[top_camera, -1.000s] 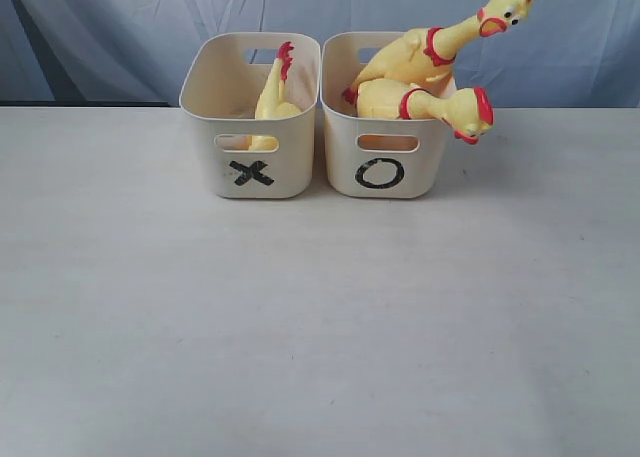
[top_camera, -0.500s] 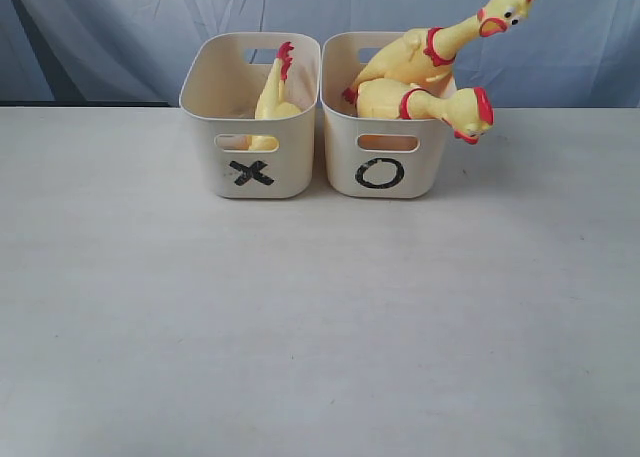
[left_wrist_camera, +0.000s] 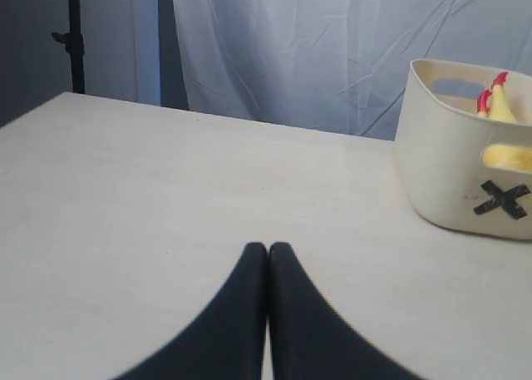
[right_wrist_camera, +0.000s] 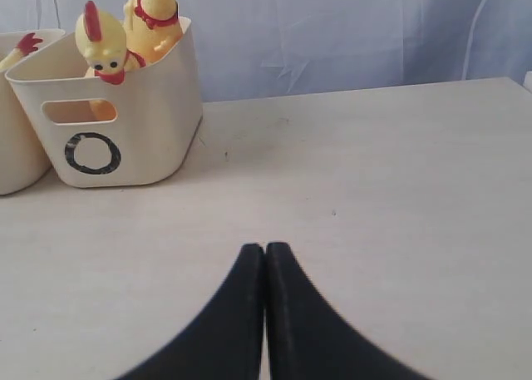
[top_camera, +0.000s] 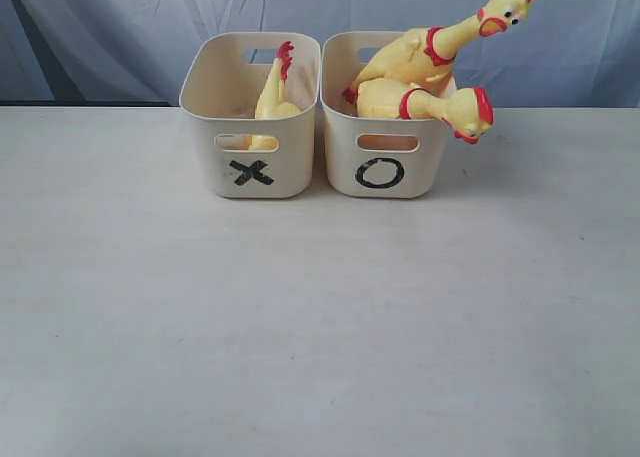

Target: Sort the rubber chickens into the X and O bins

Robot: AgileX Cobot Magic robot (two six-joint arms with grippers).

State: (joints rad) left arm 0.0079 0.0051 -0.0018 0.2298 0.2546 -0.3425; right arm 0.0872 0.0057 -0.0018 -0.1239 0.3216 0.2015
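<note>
A pale blue-grey drape (top_camera: 150, 27) hangs behind a cream counter (top_camera: 320, 317). In the left wrist view a dark stand (left_wrist_camera: 75, 39) rises beyond the counter's far edge.

Two cream bins with rounded corners sit side by side at the back of the counter, almost touching. The X bin (top_camera: 295, 162), on the left in the exterior view, bears a black hand-drawn X just below its slot handle. The O bin (top_camera: 425, 162) bears a black ring-shaped O in the same spot.

The small chicken (top_camera: 275, 97) stands inside the X bin. It is yellow, with a red tip reaching the rim, and its body shows through the slot. Whether that red tip is comb or feet cannot be told.

Two long yellow chickens are stacked in the O bin. The upper chicken (top_camera: 405, 55) slants up to the right, its red-banded neck well clear of the rim, and its head has a red comb, a red beak and dark eyes. The lower chicken (top_camera: 385, 99) lies across the bin, also red-banded. Its head hangs out over the right-hand corner with the beak open.

The left end effector (left_wrist_camera: 268, 251) hangs low over bare counter, its black fingers pressed together on nothing, with the X bin ahead and well apart. The right end effector (right_wrist_camera: 265, 251) is posed the same way, fingers together and empty, well apart from the O bin.
</note>
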